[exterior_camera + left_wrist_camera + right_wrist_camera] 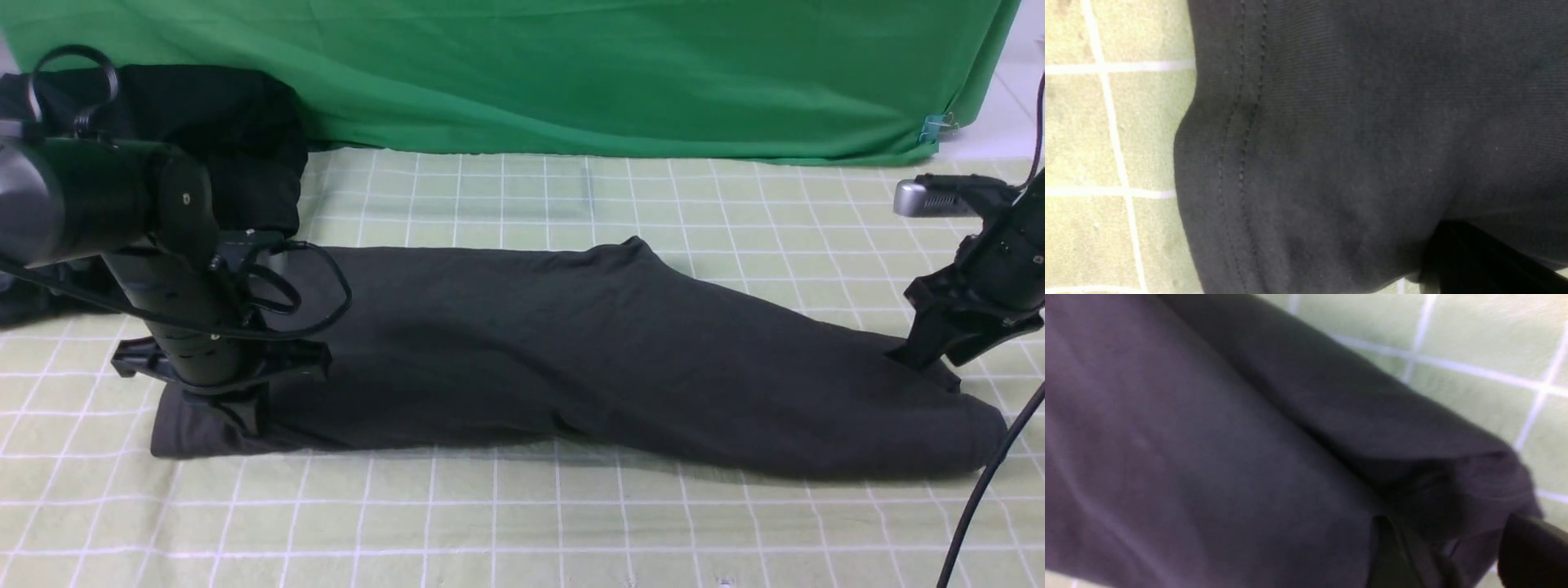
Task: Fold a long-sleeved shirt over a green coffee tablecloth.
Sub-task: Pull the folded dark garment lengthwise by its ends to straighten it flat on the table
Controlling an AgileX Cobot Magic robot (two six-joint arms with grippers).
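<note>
At the worktop's far left corner we see a heap of black garments (229, 139), lying on the green coffee tablecloth (490, 523) that covers the worktop. Just in front of the heap the left arm reaches down, and the left hand (249, 418) stands with its tips on the left end of the long-sleeved shirt (571, 351). Its fingers are pressed together. We cannot tell whether any cloth is nipped between them. The left wrist view shows the shirt's double-stitched hem (1241, 143) against the grid squares.

The shirt lies folded into a long dark band across the middle of the worktop. It runs from near the left edge towards the right edge, and its right end lies nearer the front edge. No print shows on the upturned side.

Behind it, along the far edge, hangs a plain deep-green cloth (571, 73) with a small clip (931, 128) at its right end.

At the right edge the right hand (939, 355) meets the shirt's right end. Its fingers (1396, 555) are spread apart, with a bunched fold of the shirt between them.
</note>
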